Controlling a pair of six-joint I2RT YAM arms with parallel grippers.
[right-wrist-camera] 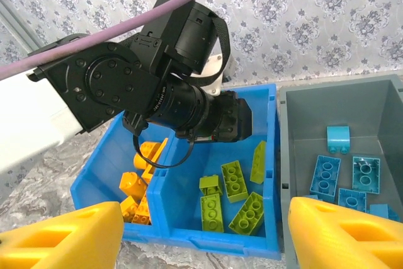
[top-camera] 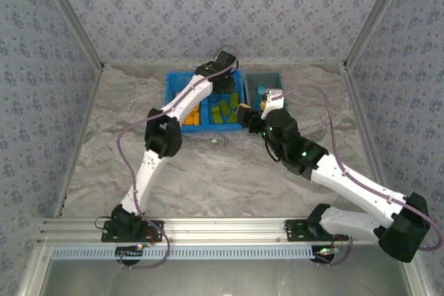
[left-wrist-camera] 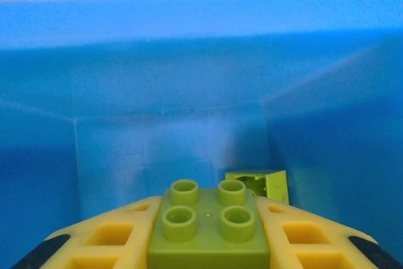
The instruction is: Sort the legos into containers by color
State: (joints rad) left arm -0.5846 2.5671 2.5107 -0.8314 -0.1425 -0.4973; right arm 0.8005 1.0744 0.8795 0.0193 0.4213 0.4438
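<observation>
Nearly done: orange legos [right-wrist-camera: 135, 187] in blue bin [right-wrist-camera: 189, 236] left half, green legos [right-wrist-camera: 233, 181] right half, light-blue legos [right-wrist-camera: 324, 174] in grey bin [right-wrist-camera: 334, 102]; left gripper [left-wrist-camera: 208, 253] pinches 1 lime brick [left-wrist-camera: 206, 218] over the green half, right gripper [right-wrist-camera: 204, 244] wide open, empty.

The space is enclosed on three sides by walls papered in pale grey-blue with a darker damask flower motif: a back wall [top-camera: 229, 12], a left wall [top-camera: 35, 102] and a right wall [top-camera: 409, 81]. The same wallpaper [right-wrist-camera: 315, 17] is seen from the right wrist. The corners are marked by slanting silver aluminium posts [top-camera: 69, 15]. The bottom is formed by a grey-and-white marbled counter [top-camera: 229, 178], rumpled along its far edge. The near edge is bordered by a silver slotted aluminium rail [top-camera: 229, 228], with a light blue toothed strip [top-camera: 229, 251] laid just beside it. Even, diffuse light is cast, and only soft shadows are thrown.
</observation>
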